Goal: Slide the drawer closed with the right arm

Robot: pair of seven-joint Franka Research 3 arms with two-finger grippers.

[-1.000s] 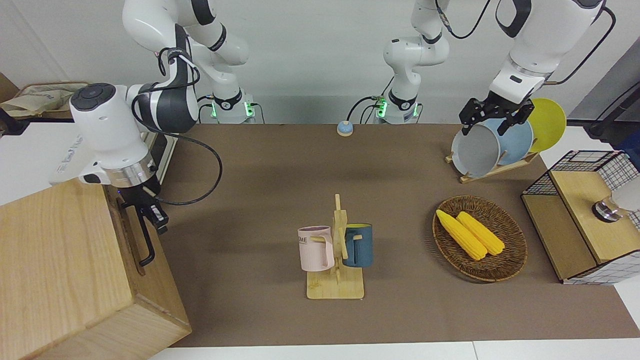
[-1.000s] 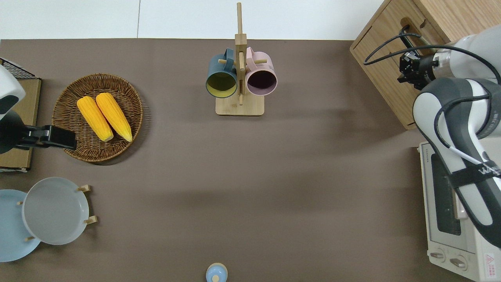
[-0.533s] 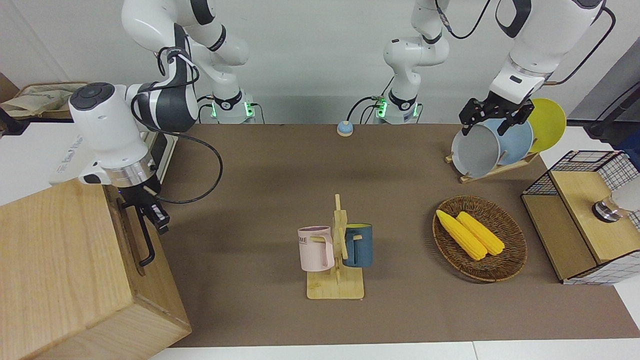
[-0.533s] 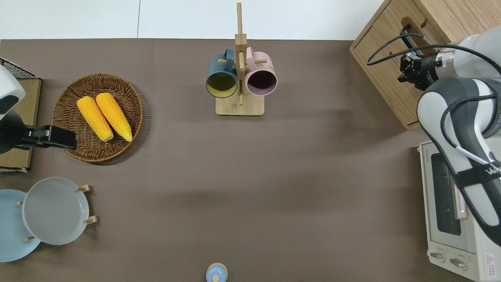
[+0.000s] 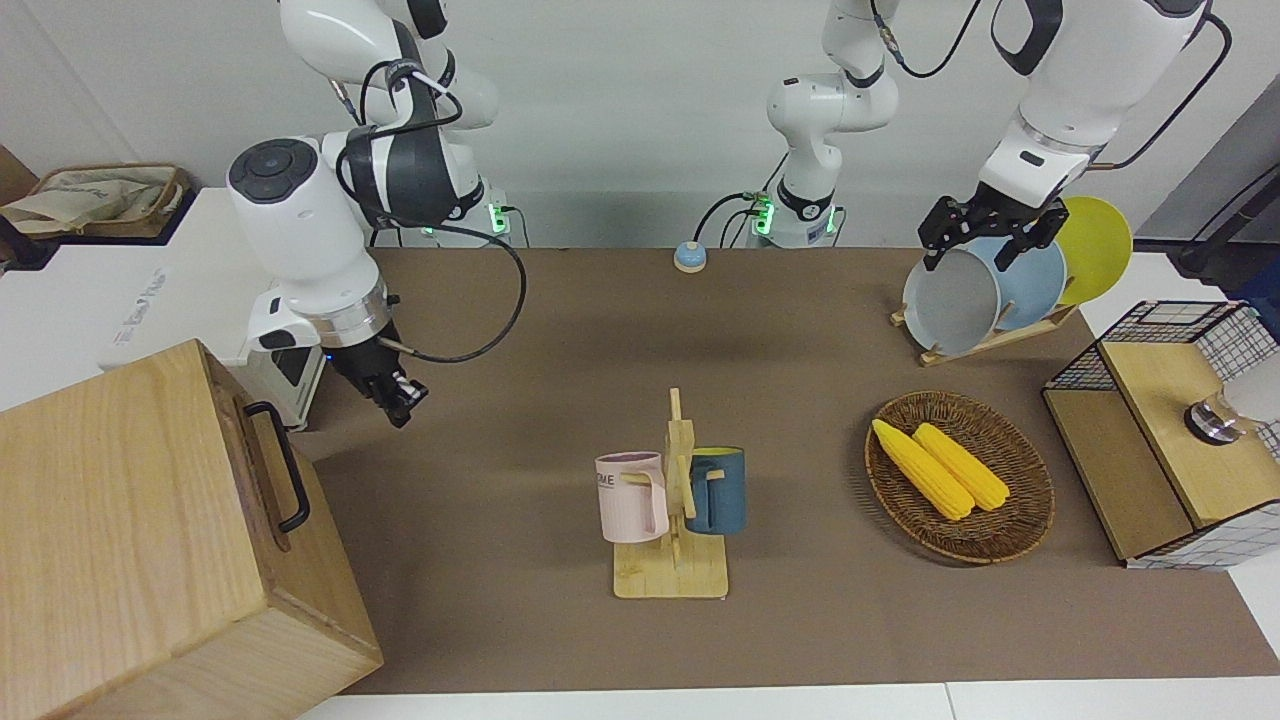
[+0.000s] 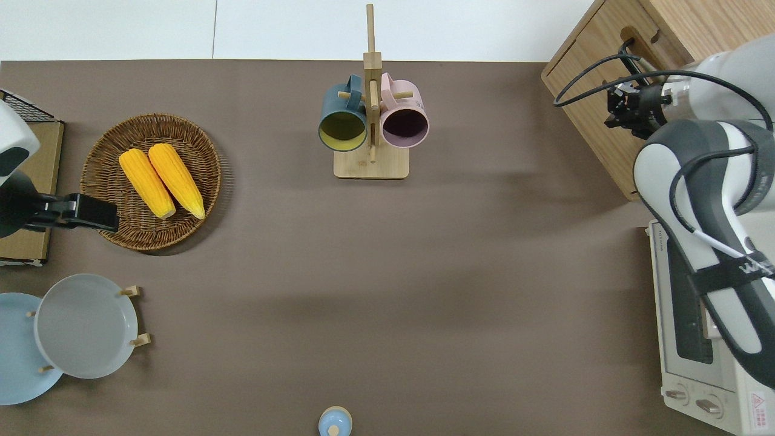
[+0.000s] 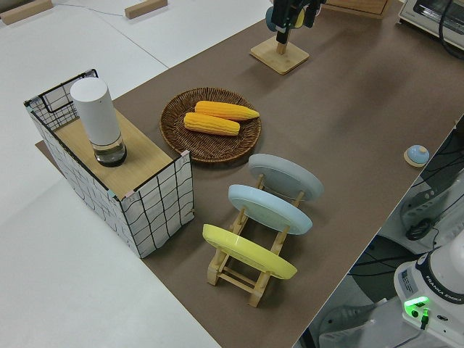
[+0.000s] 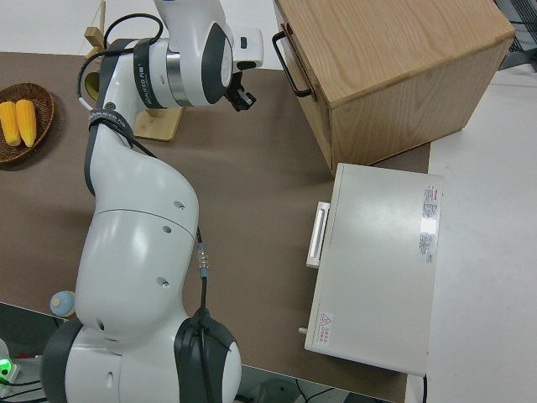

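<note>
A robotics lab: two fixed white arms (image 5: 300, 230) work over a brown-matted surface (image 5: 560, 380) staged with kitchen props.

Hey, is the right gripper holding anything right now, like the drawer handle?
Nothing. The right gripper hangs clear of the drawer handle, with nothing between its fingers. The left arm is parked.

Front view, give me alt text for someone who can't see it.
The right arm's black two-finger gripper hangs clear of the light-wood cabinet's drawer, which sits flush, its black U-shaped handle untouched. The left arm is parked.
</note>
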